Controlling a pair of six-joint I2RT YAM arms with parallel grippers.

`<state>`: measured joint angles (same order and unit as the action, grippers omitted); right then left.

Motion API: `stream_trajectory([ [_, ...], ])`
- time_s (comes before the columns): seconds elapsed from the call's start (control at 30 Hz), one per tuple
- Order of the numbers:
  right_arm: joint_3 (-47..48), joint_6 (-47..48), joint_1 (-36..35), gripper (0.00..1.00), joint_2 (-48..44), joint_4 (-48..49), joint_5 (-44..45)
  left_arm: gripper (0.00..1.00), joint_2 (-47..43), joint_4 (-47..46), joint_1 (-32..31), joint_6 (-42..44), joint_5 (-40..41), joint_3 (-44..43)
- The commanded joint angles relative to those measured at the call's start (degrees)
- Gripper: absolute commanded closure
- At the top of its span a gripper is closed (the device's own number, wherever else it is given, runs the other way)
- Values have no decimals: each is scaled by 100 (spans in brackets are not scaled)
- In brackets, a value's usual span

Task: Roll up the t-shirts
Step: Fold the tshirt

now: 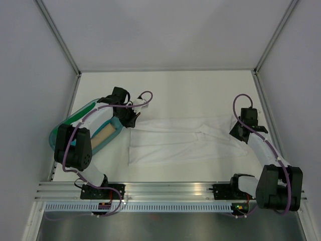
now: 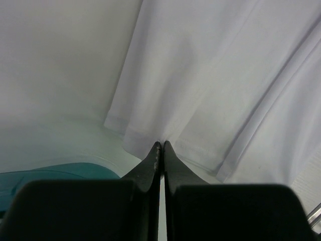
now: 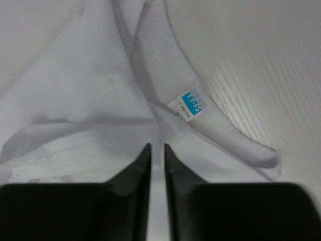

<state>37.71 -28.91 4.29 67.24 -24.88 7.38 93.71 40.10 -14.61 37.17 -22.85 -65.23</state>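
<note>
Mia: What is on the far left?

Sam: A teal tub [image 1: 54,136] sits at the left side of the table [image 1: 190,90]. A green roll [image 1: 76,117] and a tan roll [image 1: 103,135] lie inside it.

Mia: And the left pincer?

Sam: The left pincer [image 2: 161,145] is just to the right of the tub. Its two fingers are pressed tight together, with no gap. The tips touch the hem [image 2: 131,136] at the left end of the white t-shirt [image 1: 180,143]. I cannot tell if any cloth is caught between them.

Mia: Where is the shirt?

Sam: It lies flat in the middle of the table. It is folded into a long strip that runs from left to right. It goes from one pincer to the other.

Mia: What about the right side?

Sam: The right pincer [image 3: 157,148] is low over the right end of the shirt, at the neck. Its fingers stand a little apart, with a thin gap. White cloth shows under the gap. It holds nothing that I can see. A small blue label [image 3: 188,104] sits on the neck band just past the tips. The table is to the right of the neck band.
</note>
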Motion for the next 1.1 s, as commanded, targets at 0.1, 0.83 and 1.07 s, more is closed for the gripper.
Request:
stream_trajectory([
  [0.1, -27, -238, 414, 48, -281, -131, 211, 97, -37, -90, -130, 589, -123, 133],
  [0.83, 1889, 421, -2143, 42, 2416, 300, 290, 96, 24, -28, -218, 590, -97, 169],
  [1.07, 1432, 210, -2170, 90, 2109, 511, 212, 97, 51, -28, -226, 616, -106, 169],
])
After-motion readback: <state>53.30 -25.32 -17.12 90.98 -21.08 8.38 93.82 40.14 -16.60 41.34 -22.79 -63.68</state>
